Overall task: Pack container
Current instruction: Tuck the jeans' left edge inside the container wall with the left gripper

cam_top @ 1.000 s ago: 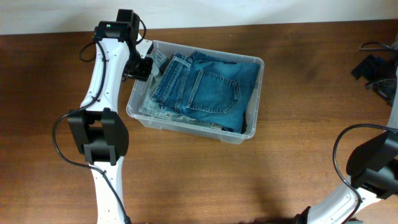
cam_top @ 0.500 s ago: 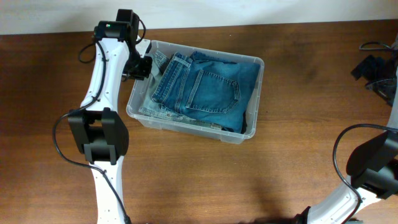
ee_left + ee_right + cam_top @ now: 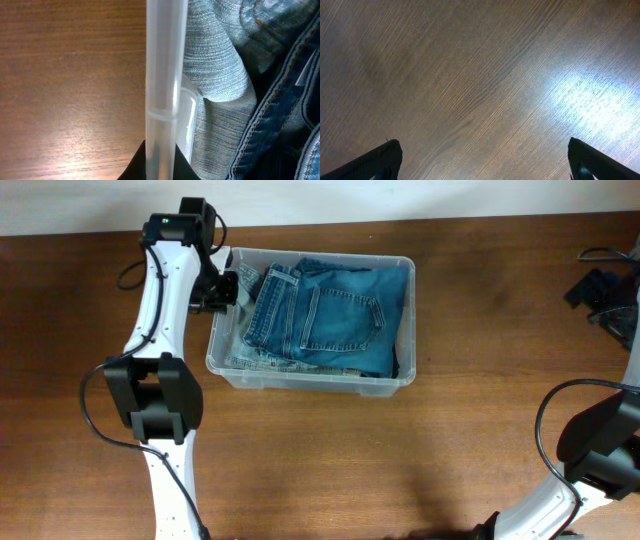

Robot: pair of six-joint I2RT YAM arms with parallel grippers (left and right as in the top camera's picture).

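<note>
The container (image 3: 404, 379) is a clear plastic bin on the wooden table, filled with folded blue jeans (image 3: 330, 315). My left gripper (image 3: 222, 290) is shut on the container's left rim; in the left wrist view the rim (image 3: 165, 75) runs up between my fingers (image 3: 162, 167), with denim (image 3: 220, 100) to its right. My right gripper (image 3: 482, 160) is open and empty over bare wood; in the overhead view the right arm reaches up from the lower right, with its gripper at the right edge.
The dark cables and black object (image 3: 605, 290) at the right edge are part of my right arm, held above the table. The left arm (image 3: 160, 380) stretches along the container's left side. The table's far edge runs close behind the container.
The container has turned and shifted with my left gripper; it now lies square to the table's edge instead of skewed. The right arm has not moved.
</note>
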